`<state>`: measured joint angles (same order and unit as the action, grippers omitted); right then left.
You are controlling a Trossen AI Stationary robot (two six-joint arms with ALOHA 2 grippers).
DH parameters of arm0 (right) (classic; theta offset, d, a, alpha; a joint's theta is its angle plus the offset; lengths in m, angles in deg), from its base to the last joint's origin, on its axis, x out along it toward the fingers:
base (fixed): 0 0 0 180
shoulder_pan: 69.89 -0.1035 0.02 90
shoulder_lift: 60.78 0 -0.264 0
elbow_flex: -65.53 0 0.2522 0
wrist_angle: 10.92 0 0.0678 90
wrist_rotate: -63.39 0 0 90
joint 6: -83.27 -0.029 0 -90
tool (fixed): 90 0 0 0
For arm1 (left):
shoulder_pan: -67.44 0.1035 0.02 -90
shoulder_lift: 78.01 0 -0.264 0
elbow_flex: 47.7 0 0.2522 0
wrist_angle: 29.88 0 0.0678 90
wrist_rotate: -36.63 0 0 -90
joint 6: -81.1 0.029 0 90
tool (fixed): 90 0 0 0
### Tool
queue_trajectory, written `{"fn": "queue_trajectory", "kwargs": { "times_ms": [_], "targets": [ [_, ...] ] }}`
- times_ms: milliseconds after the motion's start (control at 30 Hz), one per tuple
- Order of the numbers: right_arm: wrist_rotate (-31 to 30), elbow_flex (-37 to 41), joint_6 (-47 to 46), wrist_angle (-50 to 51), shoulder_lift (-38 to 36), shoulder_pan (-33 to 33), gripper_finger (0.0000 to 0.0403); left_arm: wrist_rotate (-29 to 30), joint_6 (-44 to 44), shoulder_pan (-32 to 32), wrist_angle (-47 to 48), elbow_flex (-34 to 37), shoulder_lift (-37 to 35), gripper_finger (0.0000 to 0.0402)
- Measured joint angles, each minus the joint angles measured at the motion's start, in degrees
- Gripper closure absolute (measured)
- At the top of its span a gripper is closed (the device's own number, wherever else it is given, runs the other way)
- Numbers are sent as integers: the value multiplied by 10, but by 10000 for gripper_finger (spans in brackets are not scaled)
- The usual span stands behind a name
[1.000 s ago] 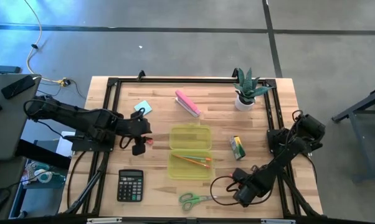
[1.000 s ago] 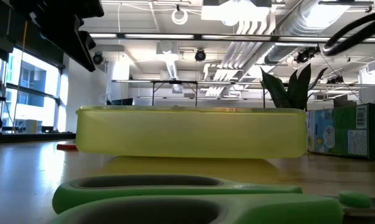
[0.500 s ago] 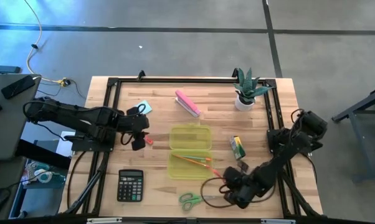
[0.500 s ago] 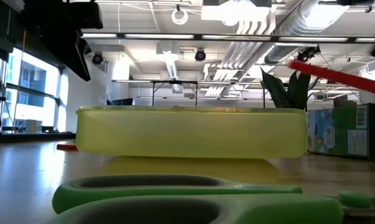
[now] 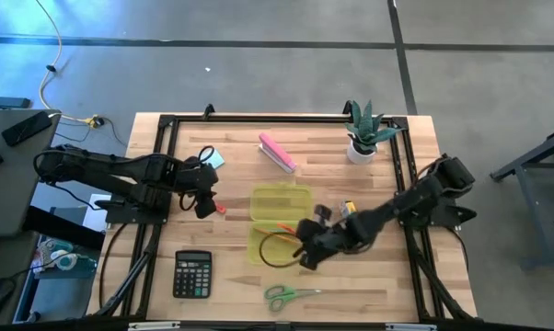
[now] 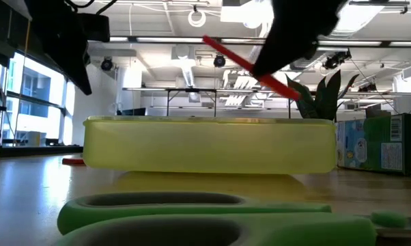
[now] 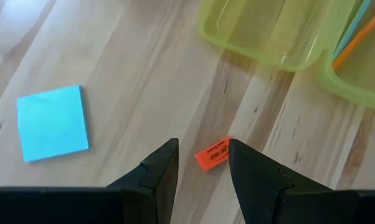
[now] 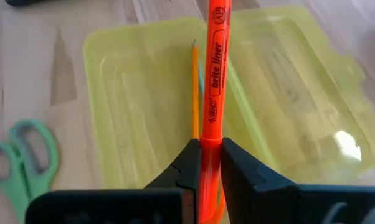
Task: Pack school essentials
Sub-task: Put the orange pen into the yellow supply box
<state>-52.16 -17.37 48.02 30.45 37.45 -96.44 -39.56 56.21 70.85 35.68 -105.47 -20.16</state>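
- R gripper (image 8: 204, 163) is clamped on an orange highlighter (image 8: 212, 81), held above the open yellow-green pencil case (image 5: 281, 225); you're at the drop-in step.
- Case lies open in 2 halves: the half nearer the calculator (image 5: 192, 274) holds a thin orange pencil (image 8: 195, 87); the other half looks empty.
- Highlighter sits tilted in the low view, tip pointing up and away. Level it out and line it up w/ the pencil before you let go, so it lies flat and doesn't bridge the rim.
- Lower till the barrel is inside the walls, then release; a drop from height could bounce it out, my guess.
- L gripper (image 7: 201, 163) hovers w/ fingers apart, nothing held, over a small orange-red block (image 7: 213, 153), maybe an eraser, just beside the case. Blue note pad (image 7: 53, 122) lies near it on the wood.
- Not yet packed: green-handled scissors (image 5: 286, 295) at the table's near edge, crayon box (image 5: 352, 217) next to the case on the R arm's side, note pad.
- Keep the R arm's cable loop off the case rim as you descend.
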Motion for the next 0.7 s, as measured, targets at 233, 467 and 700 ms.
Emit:
{"fn": "queue_trajectory", "kwargs": {
  "times_ms": [233, 467, 700],
  "targets": [
    [43, 0, 47, -58, 32, 37, 375, -15, -5, -1, 14, 0, 0, 271],
    [78, 0, 42, -60, 81, 46, 375, -15, -5, -1, 14, 0, 0, 271],
    [109, 0, 58, -65, 96, 46, 375, -15, -5, -1, 14, 0, 0, 271]
  ]
}}
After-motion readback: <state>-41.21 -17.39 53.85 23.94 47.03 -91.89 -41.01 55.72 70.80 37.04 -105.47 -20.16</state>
